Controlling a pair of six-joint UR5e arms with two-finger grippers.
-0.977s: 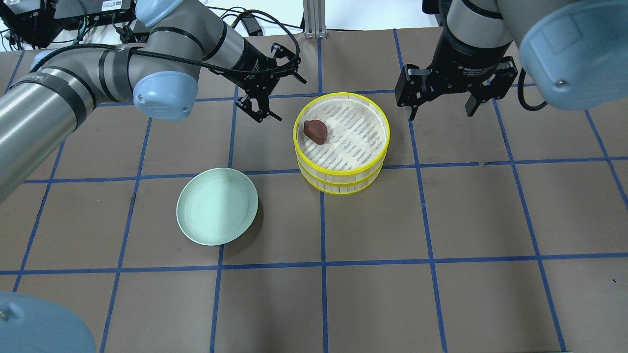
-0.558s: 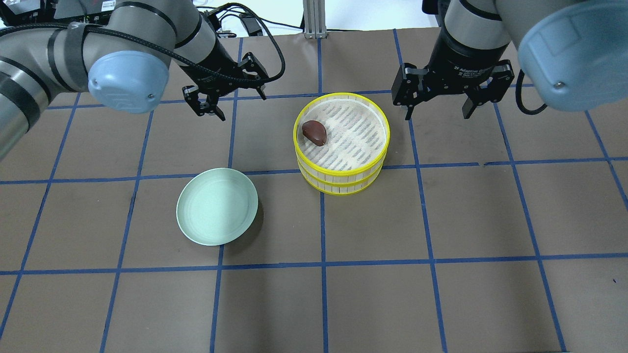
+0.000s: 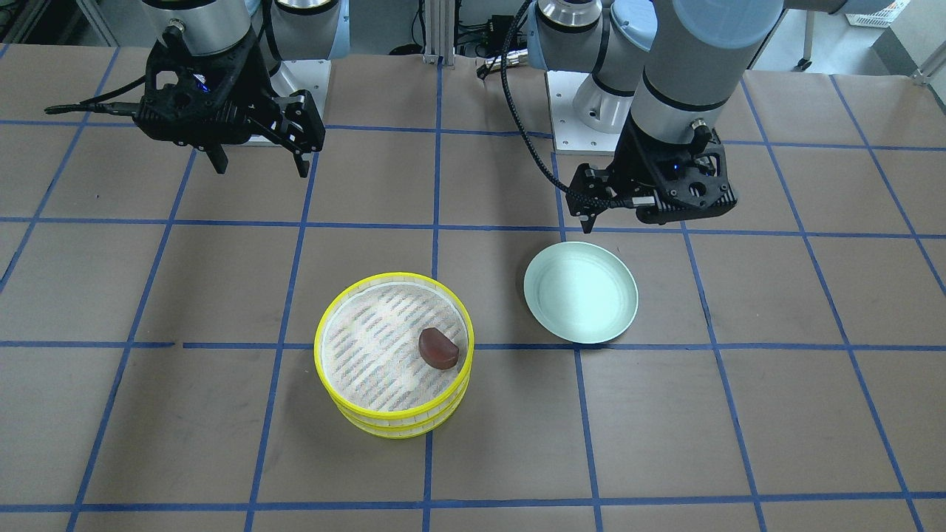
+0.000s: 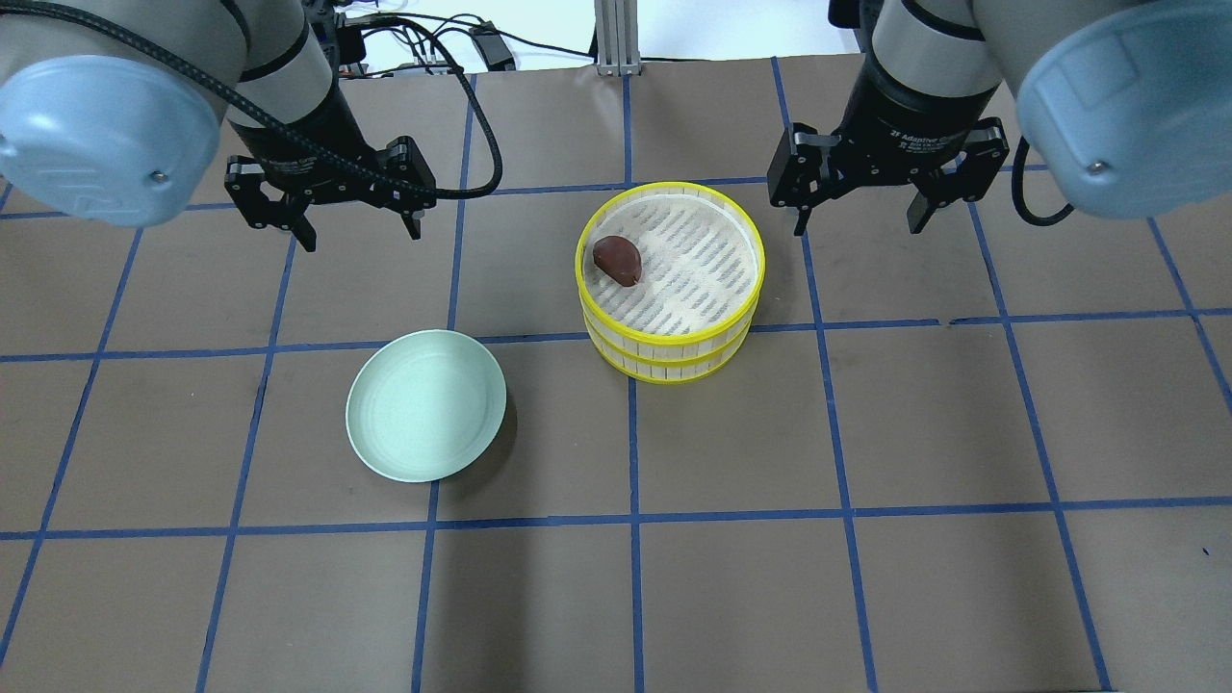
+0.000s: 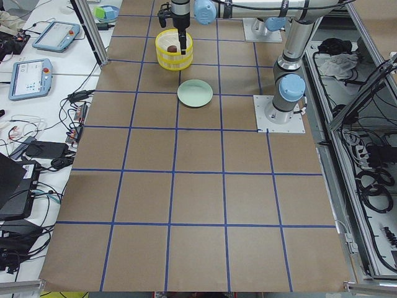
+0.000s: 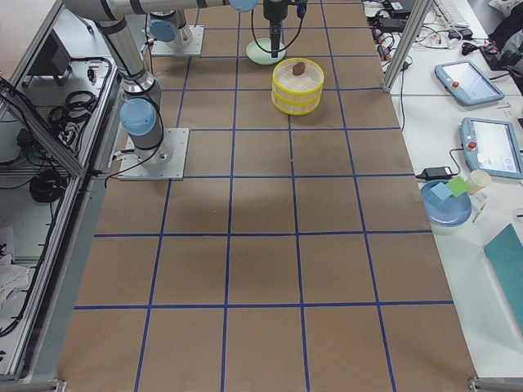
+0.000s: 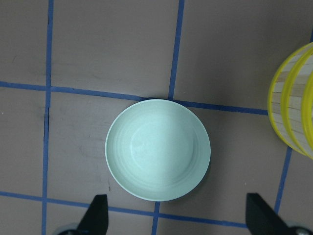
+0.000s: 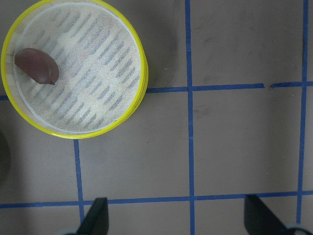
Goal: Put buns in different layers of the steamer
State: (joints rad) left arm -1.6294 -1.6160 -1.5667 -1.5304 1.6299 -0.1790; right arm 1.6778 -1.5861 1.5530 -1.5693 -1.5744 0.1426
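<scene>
Because the bun (image 4: 617, 260) already sits in the top layer of the steamer (image 4: 674, 339), left of the right gripper (image 4: 857, 217), that gripper and the left gripper (image 4: 358, 226) hang spread and unladen.

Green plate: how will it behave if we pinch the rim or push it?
The plate looks rigid and thin-walled, so it is probably light. Its smooth, glossy surface suggests a rim pinch might slip. Being low and flat, it would likely slide rather than tip when pushed.
</scene>
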